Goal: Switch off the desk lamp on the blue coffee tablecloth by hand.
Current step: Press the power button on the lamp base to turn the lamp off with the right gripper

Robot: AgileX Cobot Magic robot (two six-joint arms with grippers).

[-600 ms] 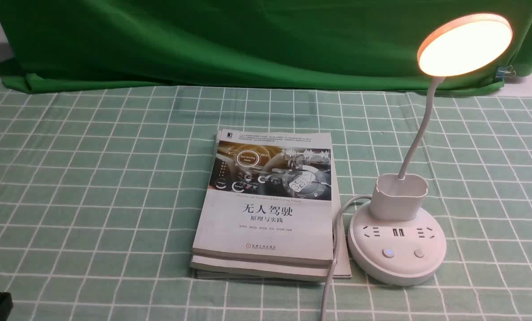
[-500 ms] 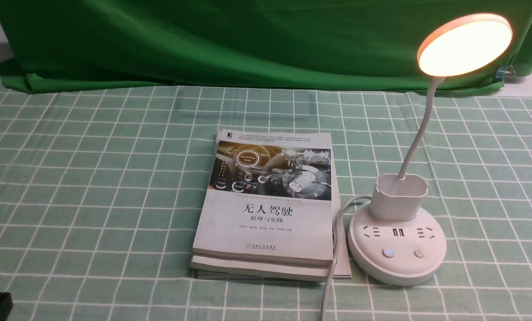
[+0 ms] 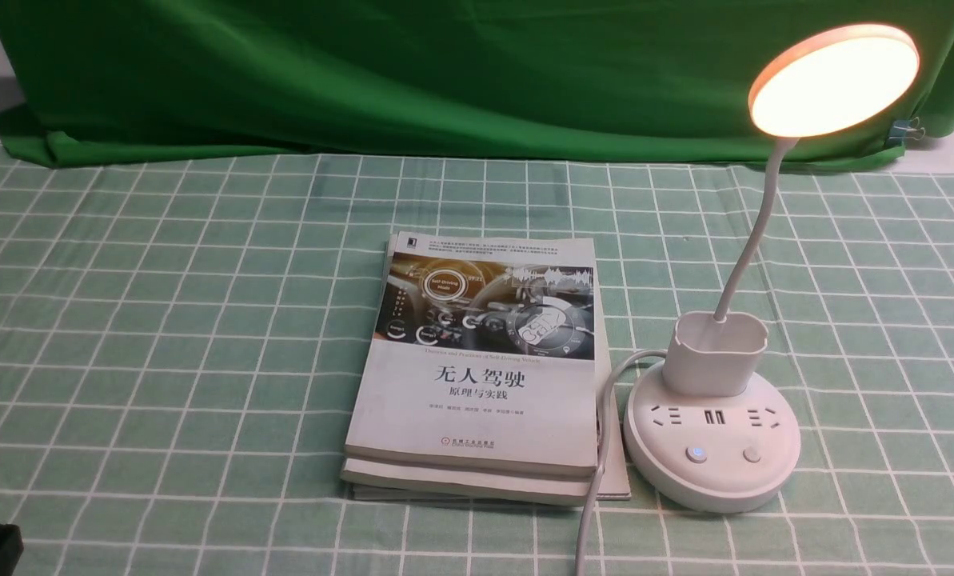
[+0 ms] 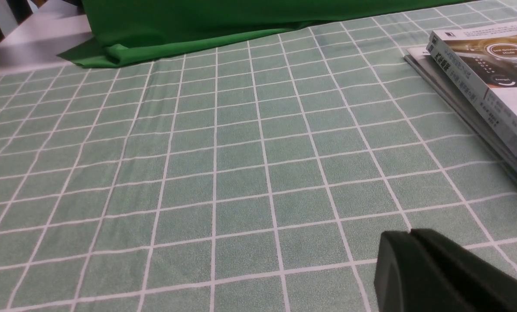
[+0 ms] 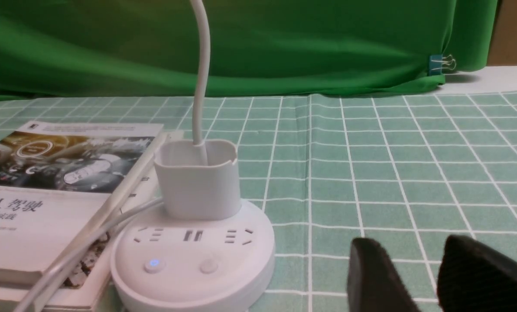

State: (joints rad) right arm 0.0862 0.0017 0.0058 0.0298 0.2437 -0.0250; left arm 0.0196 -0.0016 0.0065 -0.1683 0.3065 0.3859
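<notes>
We see the desk lamp (image 3: 715,356) standing on the green checked tablecloth (image 3: 165,320) at the near right of the scene. Its disc head (image 3: 835,80) glows warm, raised toward the far right on the thin neck. On the round base (image 3: 712,480) the left button (image 3: 695,454) shows a small blue light, while the right button (image 3: 752,454) is dark. A white cord (image 3: 596,480) leaves the base and runs toward the near edge, crossing the right corner of a stack of books (image 3: 477,376) that lies just left of the lamp.

In the right wrist view, our right gripper (image 5: 414,264) sits well above the cloth, near the base but apart from it. Its fingers are spread with a clear gap, and nothing is between them. Our left gripper (image 4: 409,236) is at the near left corner, well apart from the lamp, its fingers pressed together on nothing.

A dark green backdrop (image 3: 445,72) drapes along the far side, with a binder clip (image 3: 908,128) at its far right.
</notes>
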